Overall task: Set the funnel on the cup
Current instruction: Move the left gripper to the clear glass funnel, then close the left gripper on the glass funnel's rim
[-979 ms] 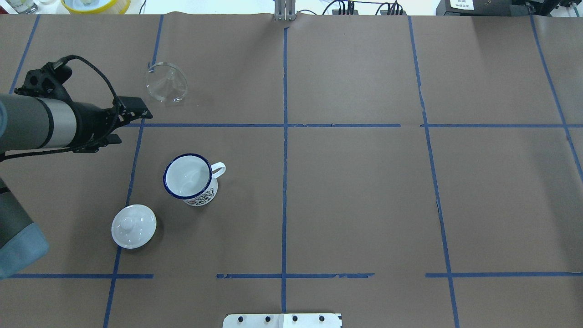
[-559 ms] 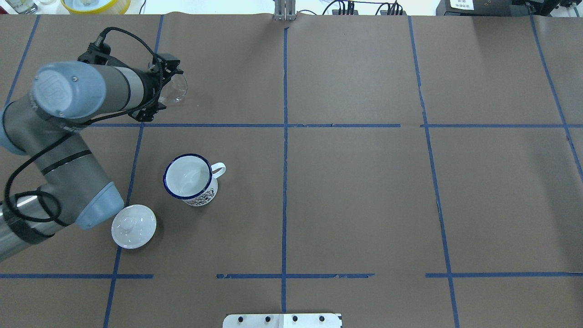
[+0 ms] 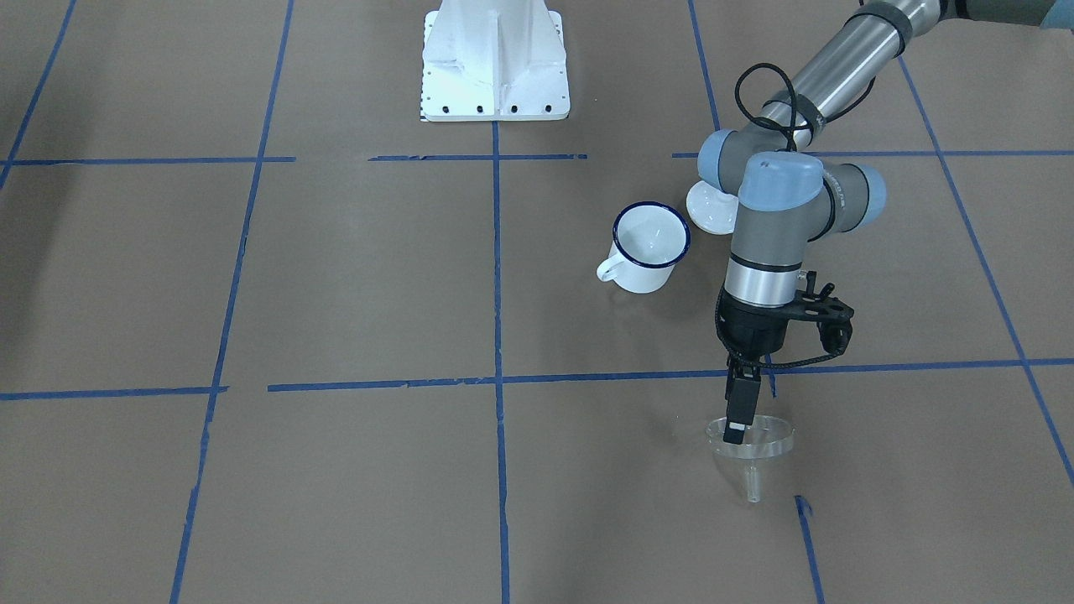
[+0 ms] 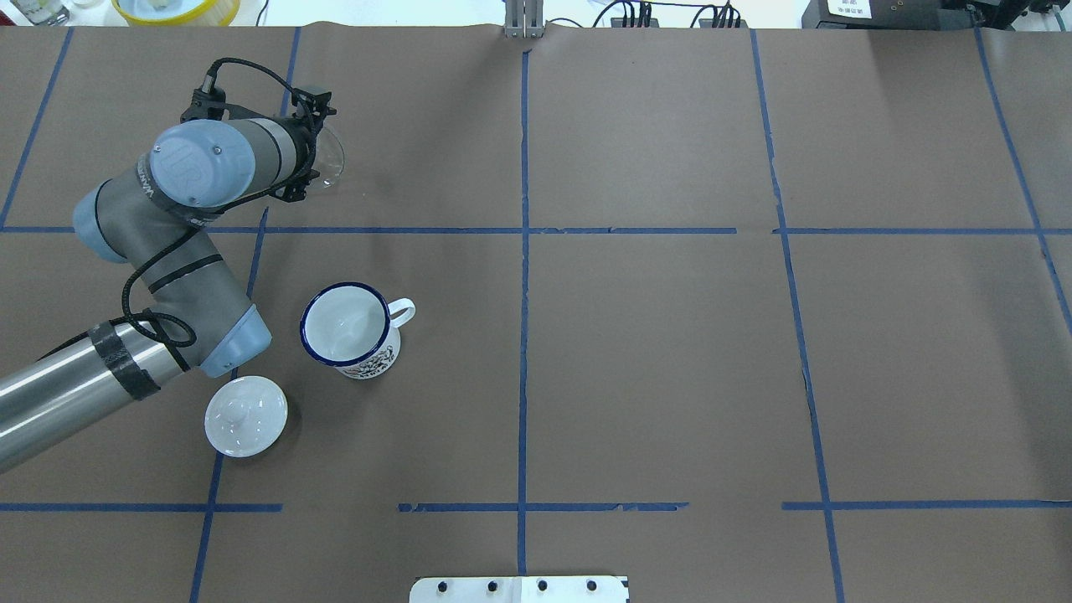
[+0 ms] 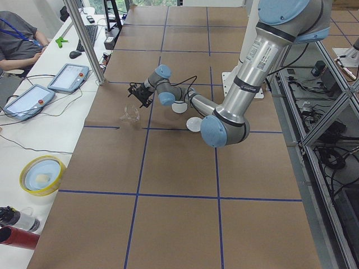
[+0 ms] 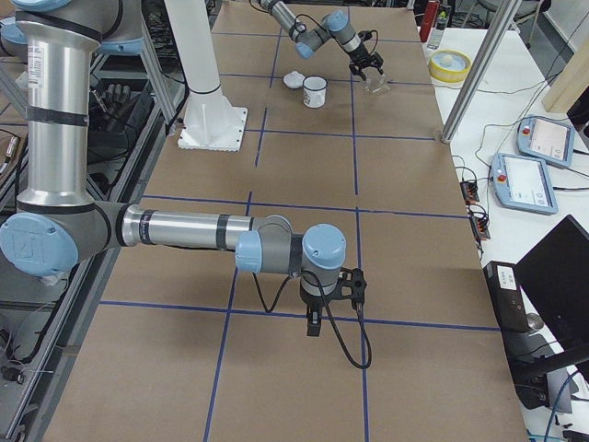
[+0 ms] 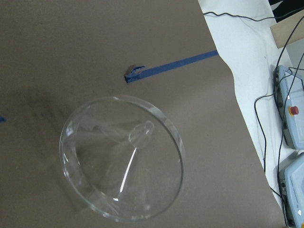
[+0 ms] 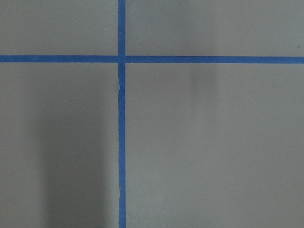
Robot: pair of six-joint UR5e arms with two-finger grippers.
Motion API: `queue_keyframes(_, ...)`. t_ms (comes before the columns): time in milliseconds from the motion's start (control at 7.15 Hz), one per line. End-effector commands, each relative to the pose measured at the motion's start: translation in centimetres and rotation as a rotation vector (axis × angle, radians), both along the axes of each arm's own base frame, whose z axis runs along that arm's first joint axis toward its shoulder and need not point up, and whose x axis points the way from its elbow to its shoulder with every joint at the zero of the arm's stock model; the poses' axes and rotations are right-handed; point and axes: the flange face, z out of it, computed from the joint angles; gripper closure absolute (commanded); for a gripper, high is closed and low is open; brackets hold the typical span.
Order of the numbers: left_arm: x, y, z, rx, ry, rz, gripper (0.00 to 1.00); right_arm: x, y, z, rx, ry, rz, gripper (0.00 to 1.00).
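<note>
The clear funnel (image 4: 332, 157) lies on the brown paper at the far left, its stem pointing away from the robot. It also shows in the front view (image 3: 762, 442) and fills the left wrist view (image 7: 122, 172). My left gripper (image 4: 310, 144) hangs right above it, fingers spread, holding nothing; in the front view the gripper (image 3: 738, 424) reaches down to the funnel's rim. The white cup (image 4: 345, 325) with a blue rim stands upright nearer the robot, handle to the right. My right gripper (image 6: 313, 322) shows only in the exterior right view, open and empty above the table.
A round white knobbed lid (image 4: 246, 416) lies near the cup, beside the left arm's elbow. The robot's white base plate (image 4: 519, 589) sits at the near edge. A yellow-rimmed bowl (image 4: 176, 8) stands beyond the far edge. Blue tape lines cross the paper.
The left arm has swung in from the left edge and brought its gripper over the funnel. The funnel, cup and lid have not moved.
</note>
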Motion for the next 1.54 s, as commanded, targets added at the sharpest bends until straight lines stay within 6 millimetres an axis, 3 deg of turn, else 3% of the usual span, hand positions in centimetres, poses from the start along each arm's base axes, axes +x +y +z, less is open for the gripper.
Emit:
queue_keyframes(0,-0.9,-1.3,1.5,-0.004,-0.013,-0.038,0.11,0.0,0.0,0.0,0.000,0.000,0.000,0.00)
queue_keyframes(140,-1.1,-1.4,1.3,-0.002,-0.010,-0.041,0.45,0.0,0.0,0.0,0.000,0.000,0.000,0.00)
queue_keyframes(280,-1.1,-1.4,1.3,-0.001,-0.011,-0.040,0.86,0.0,0.0,0.0,0.000,0.000,0.000,0.00)
queue_keyframes(420,-1.3,-1.5,1.3,0.001,-0.011,-0.045,1.00,0.0,0.0,0.0,0.000,0.000,0.000,0.00)
queue_keyframes(979,-2.9,-2.6,-0.7,0.046,0.035,-0.069,1.00,0.0,0.0,0.0,0.000,0.000,0.000,0.00)
queue_keyframes(1259,-4.9,-2.8,-3.9,0.089,0.071,-0.086,1.00,0.0,0.0,0.0,0.000,0.000,0.000,0.00)
queue_keyframes(1399,-6.8,-2.4,-7.1,0.132,0.108,-0.092,1.00,0.0,0.0,0.0,0.000,0.000,0.000,0.00)
